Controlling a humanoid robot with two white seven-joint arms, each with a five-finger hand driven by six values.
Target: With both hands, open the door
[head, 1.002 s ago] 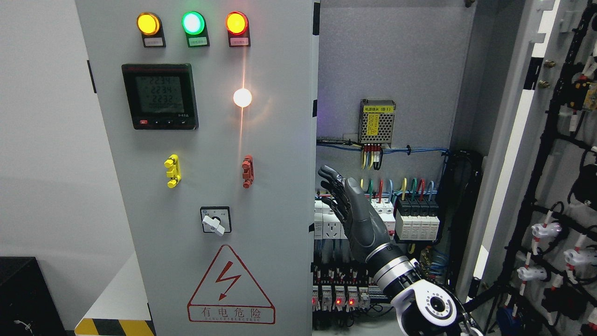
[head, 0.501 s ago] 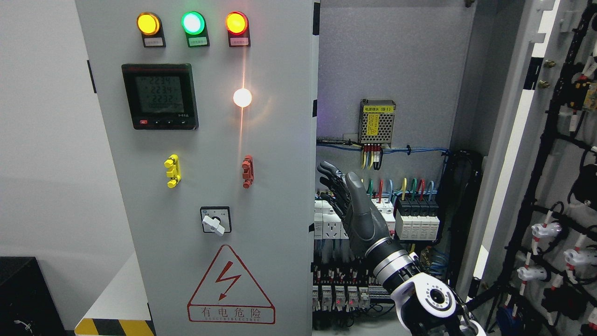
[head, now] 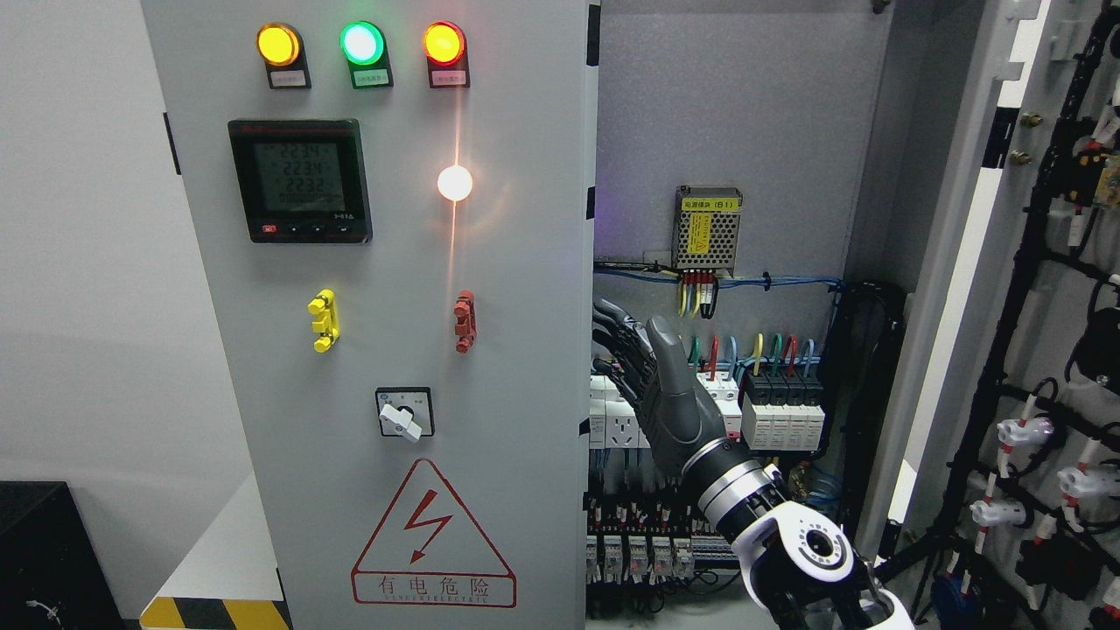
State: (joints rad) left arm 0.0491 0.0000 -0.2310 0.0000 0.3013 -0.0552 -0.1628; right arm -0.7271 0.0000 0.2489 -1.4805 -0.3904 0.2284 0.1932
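Now hook the right hand (head: 652,385), fingers extended and holding nothing, behind the free edge of the tall grey metal cabinet door (head: 490,367) at nine o'clock; pull outward steadily.

Perforated metal power-supply box with a yellow label (head: 707,229), mounted in the middle of the grey back panel of the cabinet (head: 744,105). Just below it, thin blue wires (head: 787,282) running level towards the panel's right edge. Lower down, a row of white breakers with black tops (head: 781,407), coloured leads entering from above. Near the panel's left edge, white socket modules (head: 615,420). Towards the bottom edge, small relays with red lights (head: 630,556). Off to the far left, a plain white wall (head: 79,306), a black box (head: 44,551) and a yellow-and-black striped strip (head: 214,612).
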